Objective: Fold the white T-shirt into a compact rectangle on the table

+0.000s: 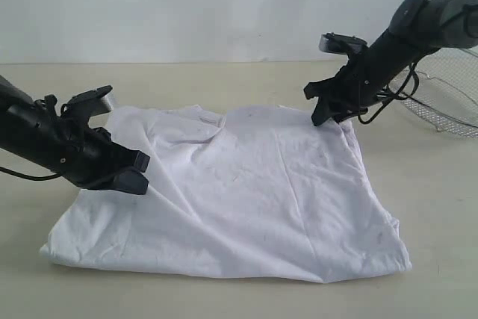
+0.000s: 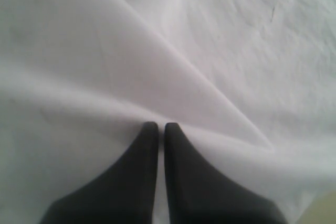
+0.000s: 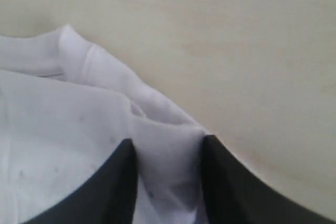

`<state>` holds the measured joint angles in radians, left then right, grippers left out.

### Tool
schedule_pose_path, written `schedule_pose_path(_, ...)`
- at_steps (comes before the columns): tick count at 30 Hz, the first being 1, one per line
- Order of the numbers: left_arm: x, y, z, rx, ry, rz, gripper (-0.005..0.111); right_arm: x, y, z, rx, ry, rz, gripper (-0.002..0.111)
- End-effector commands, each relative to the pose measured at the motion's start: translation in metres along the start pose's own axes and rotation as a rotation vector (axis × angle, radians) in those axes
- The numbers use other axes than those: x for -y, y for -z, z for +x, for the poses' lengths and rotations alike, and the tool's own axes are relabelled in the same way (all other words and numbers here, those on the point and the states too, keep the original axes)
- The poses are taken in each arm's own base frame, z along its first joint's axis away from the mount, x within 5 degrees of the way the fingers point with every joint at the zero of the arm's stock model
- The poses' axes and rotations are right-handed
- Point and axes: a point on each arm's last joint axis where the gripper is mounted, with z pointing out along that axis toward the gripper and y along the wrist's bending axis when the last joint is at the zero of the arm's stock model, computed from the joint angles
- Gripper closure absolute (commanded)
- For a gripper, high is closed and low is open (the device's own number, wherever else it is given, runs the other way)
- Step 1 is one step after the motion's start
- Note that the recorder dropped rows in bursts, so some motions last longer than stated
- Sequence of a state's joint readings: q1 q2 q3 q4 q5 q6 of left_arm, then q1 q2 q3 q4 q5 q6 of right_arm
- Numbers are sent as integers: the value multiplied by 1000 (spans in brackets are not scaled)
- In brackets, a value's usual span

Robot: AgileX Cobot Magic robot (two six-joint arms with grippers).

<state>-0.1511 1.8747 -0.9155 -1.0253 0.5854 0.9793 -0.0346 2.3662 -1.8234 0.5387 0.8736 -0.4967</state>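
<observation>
One white T-shirt (image 1: 254,199) lies on the pale beige surface (image 1: 224,80), spread as a broad, roughly four-sided shape with soft creases across it and doubled layers showing along its near edge. Two black arms reach in, one from each side, and each carries one tool, so two tools in all. The left tool (image 1: 140,172) sits low at the shirt's left side, over the cloth. In the left wrist view its two dark fingers (image 2: 136,182) stand almost together with only a thin slit between them, and a raised ridge of white fabric runs out from their tips, so the left tool appears pinched narrow on a fold of the shirt. The right tool (image 1: 323,113) is at the shirt's far right corner. In the right wrist view its two fingers (image 3: 113,187) stand clearly apart, straddling a small bunched hump of cloth at the shirt's edge, with bare surface just beyond; the fabric lies between the fingers, but whether they press on it cannot be told. One silver wire-mesh basket (image 1: 448,106) rests at the far right of the surface, behind the right arm and apart from the shirt, partly cut off by the frame edge.
</observation>
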Motion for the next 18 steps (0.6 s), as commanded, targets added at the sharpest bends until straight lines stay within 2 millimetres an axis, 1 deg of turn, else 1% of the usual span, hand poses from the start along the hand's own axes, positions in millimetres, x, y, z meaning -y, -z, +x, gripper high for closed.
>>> schedule_pose_path(1, 2, 0, 1, -1, 13, 7, 102, -9, -1, -1, -10, 56, -11, 96)
schedule_pose_path(3, 2, 0, 1, -1, 13, 7, 102, -11, 2, -3, 0, 82, -8, 108)
schedule_pose_path(7, 2, 0, 1, -1, 13, 7, 102, -15, 16, -9, 45, 105, 17, 108)
schedule_pose_path(11, 2, 0, 1, 0, 1, 5, 102, -22, 39, -15, 72, 136, 43, 108)
schedule_pose_path(15, 2, 0, 1, 3, 3, 2, 102, -25, 61, -14, 41, 155, 102, 108)
schedule_pose_path(18, 1, 0, 1, 4, 3, -1, 102, -21, 70, -11, -6, 132, 183, 108)
